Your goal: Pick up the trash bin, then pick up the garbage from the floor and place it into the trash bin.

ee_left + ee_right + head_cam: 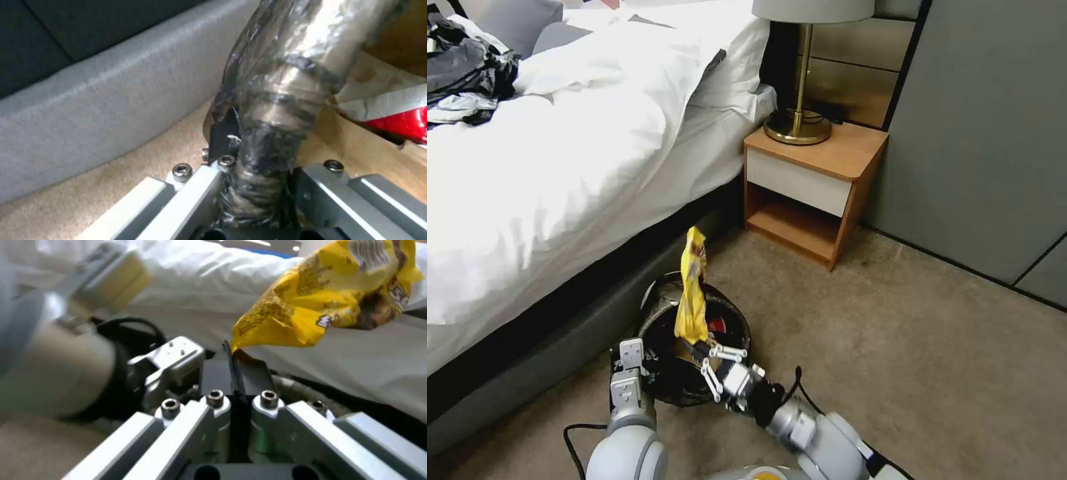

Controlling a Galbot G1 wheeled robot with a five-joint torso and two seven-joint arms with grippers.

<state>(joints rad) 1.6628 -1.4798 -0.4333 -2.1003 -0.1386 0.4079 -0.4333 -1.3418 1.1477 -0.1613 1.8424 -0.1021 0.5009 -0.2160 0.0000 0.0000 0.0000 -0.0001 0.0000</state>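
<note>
The bed point(560, 153), heaped with white bedding, ran beside the beige carpet point(907, 347), with a wooden nightstand point(817, 190) and brass lamp point(800, 73) beyond. The trash bin point(660, 373), round and lined with a dark, glossy bag, was held off the carpet close against the bed's grey base. The left tool point(630, 363) was clenched on its near rim; the left wrist view showed the crinkled bag point(276, 110) pinched between its fingers, and red-and-white paper point(391, 110) inside. The right tool point(710, 357) hung over the bin's mouth, clamped on the bottom corner of a yellow snack wrapper point(692, 293) standing upright; the right wrist view showed its creased foil point(329, 296).
</note>
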